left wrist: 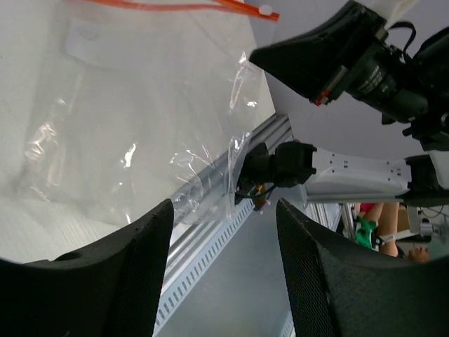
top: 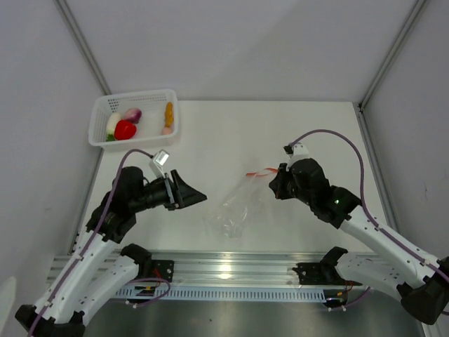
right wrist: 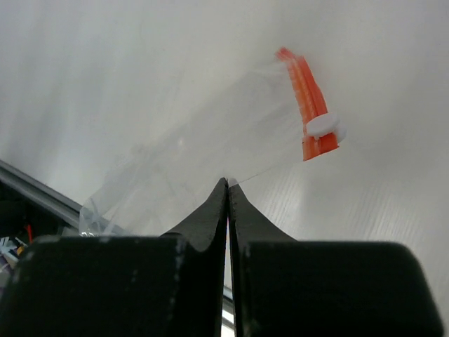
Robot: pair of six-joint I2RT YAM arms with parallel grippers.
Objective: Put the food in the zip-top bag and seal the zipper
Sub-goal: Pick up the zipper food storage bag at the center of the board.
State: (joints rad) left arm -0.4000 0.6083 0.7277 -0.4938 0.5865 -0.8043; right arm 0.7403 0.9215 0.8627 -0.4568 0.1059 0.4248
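Note:
The clear zip-top bag [top: 237,202] lies mid-table, its orange-red zipper [top: 261,173] at the far right end. My right gripper [top: 275,184] is shut on a thin edge of the bag beside the zipper. In the right wrist view the closed fingertips [right wrist: 228,181] pinch the film, with the zipper [right wrist: 307,98] and its white slider [right wrist: 324,126] just beyond. My left gripper [top: 199,198] is open and empty, left of the bag; its wrist view [left wrist: 224,207] shows the bag [left wrist: 126,126] ahead. The food lies in the basket: red [top: 125,129], white-green [top: 112,125], purple [top: 133,114], orange-yellow [top: 168,112].
The white slotted basket [top: 133,95] stands at the table's far left corner. An aluminium rail [top: 231,267] runs along the near edge, close to the bag's bottom end. White walls enclose the table on three sides.

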